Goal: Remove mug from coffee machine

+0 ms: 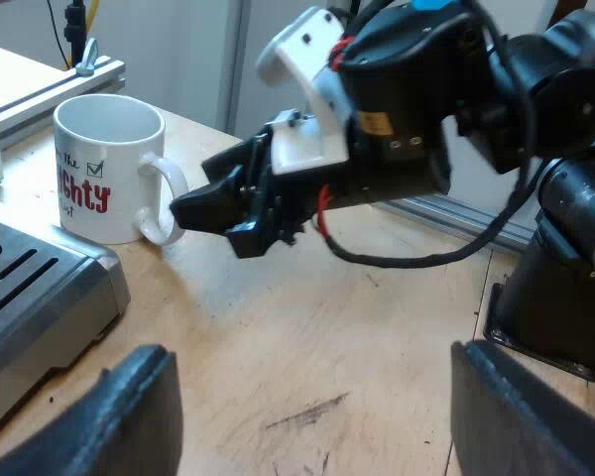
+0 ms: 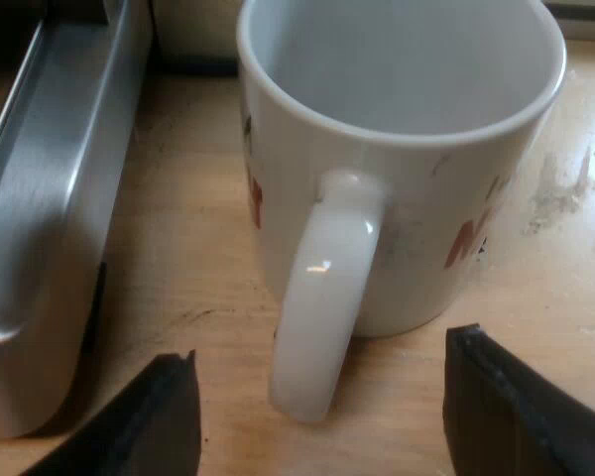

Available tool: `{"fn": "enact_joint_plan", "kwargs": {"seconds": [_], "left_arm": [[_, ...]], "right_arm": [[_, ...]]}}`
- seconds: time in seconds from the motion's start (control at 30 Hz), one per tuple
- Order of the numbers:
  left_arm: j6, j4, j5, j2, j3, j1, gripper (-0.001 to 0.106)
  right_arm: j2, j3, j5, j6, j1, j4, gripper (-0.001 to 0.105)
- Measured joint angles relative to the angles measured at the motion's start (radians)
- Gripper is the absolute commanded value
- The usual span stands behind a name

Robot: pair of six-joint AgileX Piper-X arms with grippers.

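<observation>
Our right gripper (image 2: 319, 359) gaped wide astride the handle (image 2: 322, 288) of the one mug (image 2: 407, 213) beside the one machine (image 2: 50, 218); our left gripper (image 1: 312, 382), equally wide, held nothing over the table (image 1: 357, 327)

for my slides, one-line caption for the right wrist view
Open right pincer flanks the handle of the white mug standing on the wooden table beside the machine's metal base

The pale wooden bench (image 1: 307, 327) bears a white mug (image 1: 107, 164), upright on the bare wood (red lettering on its side) and just beside the metal base of the espresso machine (image 1: 40, 288), which also rests on the bench. An arm's black foot (image 1: 550, 317) stands well apart from the mug. A dark scuff (image 1: 307, 409) and pale smears (image 2: 555, 188) mark the wood
</observation>
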Motion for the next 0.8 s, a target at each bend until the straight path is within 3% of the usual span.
{"fn": "enact_joint_plan", "kwargs": {"seconds": [0.13,0.23,0.3,0.43,0.53,0.7,0.8], "left_arm": [[0.0,0.0,-0.023,0.0,0.0,0.0,0.061],[0.0,0.0,-0.113,0.0,0.0,0.0,0.061],[0.0,0.0,-0.191,0.0,0.0,0.0,0.061],[0.0,0.0,-0.233,0.0,0.0,0.0,0.061],[0.0,0.067,-0.312,0.0,-0.017,0.0,0.061],[0.0,0.241,-0.353,0.0,-0.09,0.0,0.061],[0.0,0.366,-0.359,0.0,-0.144,0.0,0.061]], "right_arm": [[-0.101,-0.003,0.0,0.034,0.044,0.129,0.056],[-0.148,-0.012,0.0,0.052,0.061,0.183,0.056],[-0.306,-0.05,0.0,0.1,0.086,0.361,0.056],[-0.411,-0.114,0.0,0.107,0.088,0.528,0.056],[-0.464,-0.172,0.0,0.107,0.09,0.701,0.056],[-0.505,-0.262,-0.106,0.109,0.09,0.915,0.056],[-0.508,-0.332,-0.301,0.141,0.09,0.984,0.056]]}}
